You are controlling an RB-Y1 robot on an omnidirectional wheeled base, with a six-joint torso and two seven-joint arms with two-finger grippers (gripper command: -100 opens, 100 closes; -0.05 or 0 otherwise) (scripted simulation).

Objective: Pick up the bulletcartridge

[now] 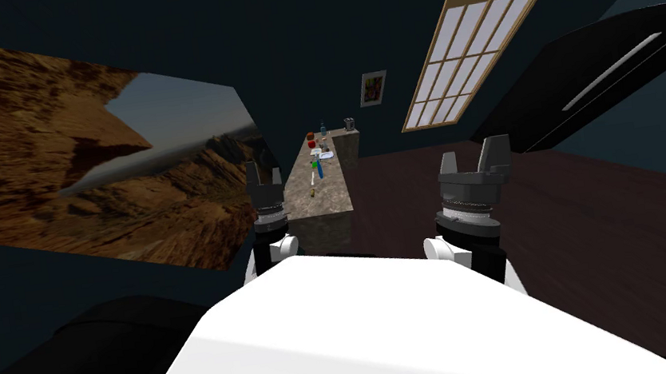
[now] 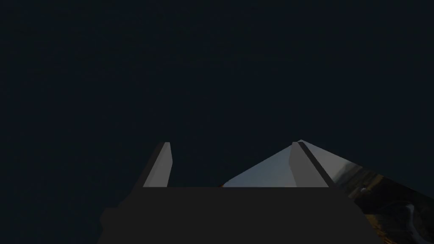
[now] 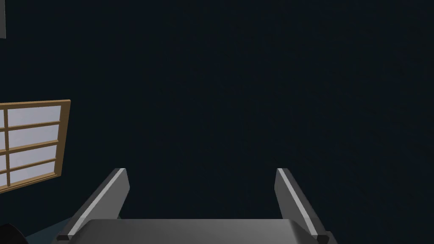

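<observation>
Head view, nearest: our left end effector (image 1: pixel 264 175) and right end effector (image 1: pixel 470 154) are raised ahead of us, both spread and empty.
Desk: a speckled stone desk (image 1: pixel 325 202) runs away ahead.
Bulletcartridge: we take the small brass-coloured bulletcartridge (image 1: pixel 313 193) to be on the desk's near half, untouched.
Progress: nothing done yet; approach, reach and grasp remain.
Writing: none readable on the far clutter (image 1: pixel 325 154).

Dark blue walls (image 1: pixel 304 39) carry a canyon mural (image 1: pixel 61 152) and a wood-framed window (image 1: pixel 471 53) (bright panes) above a dark floor (image 1: pixel 583 204).
</observation>
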